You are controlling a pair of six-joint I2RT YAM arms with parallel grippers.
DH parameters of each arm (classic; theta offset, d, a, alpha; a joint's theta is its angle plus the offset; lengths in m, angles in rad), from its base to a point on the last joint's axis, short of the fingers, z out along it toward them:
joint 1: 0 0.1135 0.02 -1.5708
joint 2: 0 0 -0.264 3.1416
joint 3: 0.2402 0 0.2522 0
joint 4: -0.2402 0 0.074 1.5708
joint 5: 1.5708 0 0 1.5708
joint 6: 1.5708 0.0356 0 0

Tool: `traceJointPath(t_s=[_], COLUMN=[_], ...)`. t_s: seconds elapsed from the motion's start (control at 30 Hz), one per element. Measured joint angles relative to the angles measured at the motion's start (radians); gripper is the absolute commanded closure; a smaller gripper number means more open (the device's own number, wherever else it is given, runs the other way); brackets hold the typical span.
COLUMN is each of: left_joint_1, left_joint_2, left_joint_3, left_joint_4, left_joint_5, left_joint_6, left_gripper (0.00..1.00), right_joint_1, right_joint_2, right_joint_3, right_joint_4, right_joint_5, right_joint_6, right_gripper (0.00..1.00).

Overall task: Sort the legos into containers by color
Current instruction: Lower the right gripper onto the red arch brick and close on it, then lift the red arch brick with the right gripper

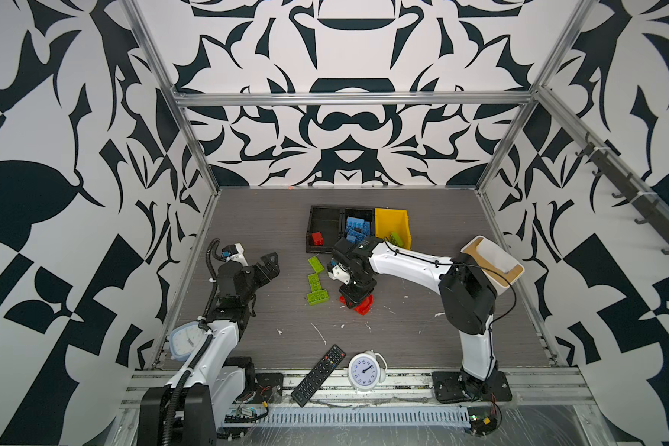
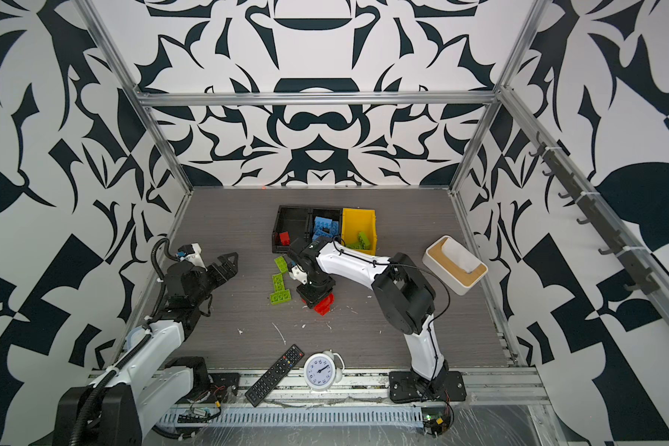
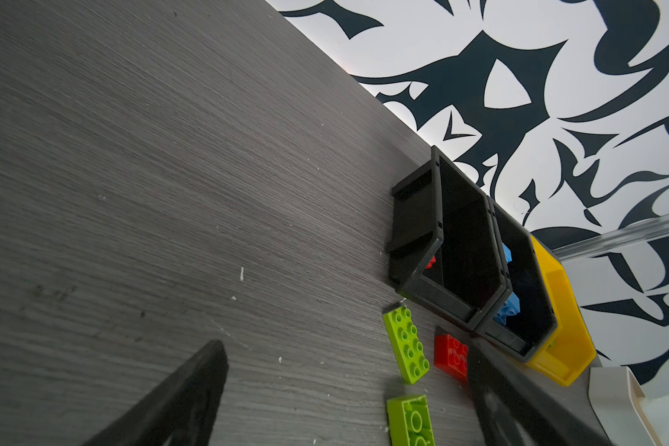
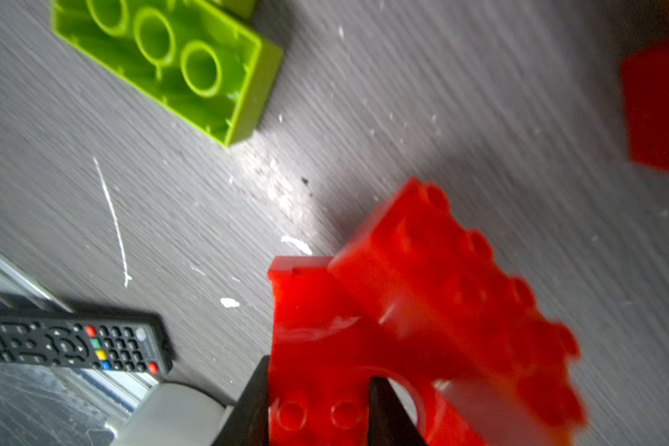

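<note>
Your right gripper (image 4: 317,419) has its jaws drawn in narrow, and the two black fingers (image 4: 248,405) pinch the studded end of the red arch piece (image 4: 306,309). A longer red brick (image 4: 441,278) leans against that arch. You can't tell from the blurred wrist view whether the arch is off the table (image 1: 421,320).

The wrist above the jaws points straight down. From there the white forearm runs back to a raised elbow on the right and down to the base at the near edge.

Beside the gripper, three green bricks (image 1: 315,284) lie loose on the table, the nearest one upside down.

Behind them stand the joined black bins (image 1: 311,228). One holds a red piece and the other holds blue bricks (image 1: 358,228). The yellow bin (image 1: 383,216) touching them holds green ones.

Your left gripper (image 1: 270,266) hangs above the table at the left, well apart from the bricks. Its jaws are spread wide and hold nothing, and its arm is folded back.
</note>
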State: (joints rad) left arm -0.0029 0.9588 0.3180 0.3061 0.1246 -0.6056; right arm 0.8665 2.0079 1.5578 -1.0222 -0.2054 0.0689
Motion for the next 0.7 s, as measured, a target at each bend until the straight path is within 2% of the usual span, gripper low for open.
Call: traceJointPath(t_s=[0.07,0.13,0.23,0.47,0.7], left_joint_1=[0.000,0.000,0.000,0.000,0.000], left_joint_2=[0.000,0.000,0.000,0.000,0.000], left_joint_3=[0.000,0.000,0.000,0.000,0.000], left_joint_4=[0.000,0.000,0.000,0.000,0.000], left_joint_5=[0.000,0.000,0.000,0.000,0.000], left_joint_6=[0.000,0.000,0.000,0.000,0.000], left_gripper=[0.01,0.01,0.01,0.01,0.01], right_joint_1=[0.001,0.001,0.001,0.001,0.001], right_joint_2=[0.011,0.013,0.014,-0.009,-0.143], right_joint_3=[0.023,0.029,0.029,0.029,0.023], right_joint_4=[-0.042,-0.055,-0.057,-0.030,0.119], right_joint_5=[0.016,0.029,0.039,0.020,0.011], right_joint_6=[-0.011,-0.018,-0.021,-0.021,0.006], right_gripper=[0.65,0.64,0.69,0.74,0.75])
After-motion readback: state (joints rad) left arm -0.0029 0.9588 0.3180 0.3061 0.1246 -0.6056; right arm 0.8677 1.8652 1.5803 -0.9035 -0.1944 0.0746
